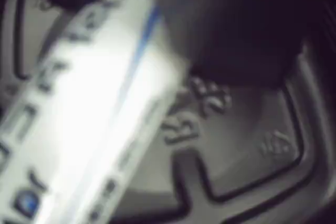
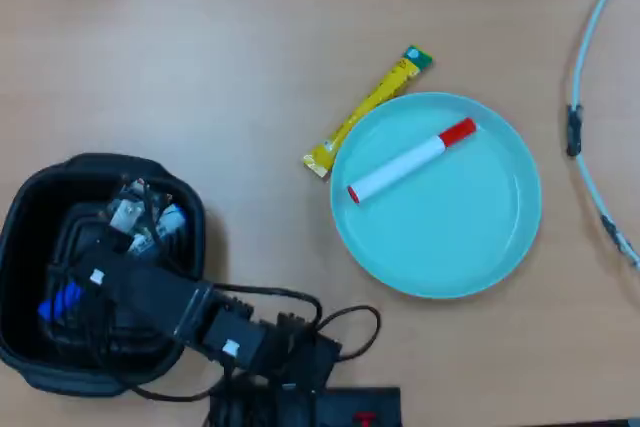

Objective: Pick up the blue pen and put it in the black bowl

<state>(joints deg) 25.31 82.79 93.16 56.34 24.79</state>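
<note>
Reaching down into the black bowl at approx. 8 o'clock of the overhead view, the arm runs from its base at the bottom edge, approx. 6 o'clock, up and left over the bowl's rim. Gripper sits inside the bowl; its jaws are pinching the pen. Blue pen: only the blue cap end shows in the overhead view, at approx. 9 o'clock within the bowl, inside the wall, just beside the arm. Wrist view: pen barrel fills the left half, white w/ blue print, blurred, running from approx. 1 o'clock to 7 o'clock over the bowl's ribbed floor; whether it rests on the floor or is held above it cannot be told. Teal plate lies on the bench at approx. 3 o'clock, well apart from the bowl. Red-capped marker lies on the plate, cap toward 2 o'clock. Yellow sachet stick lies on the bench, touching or just beside the plate's rim at approx. 10 o'clock of the plate. White cable curves along the right edge.
</note>
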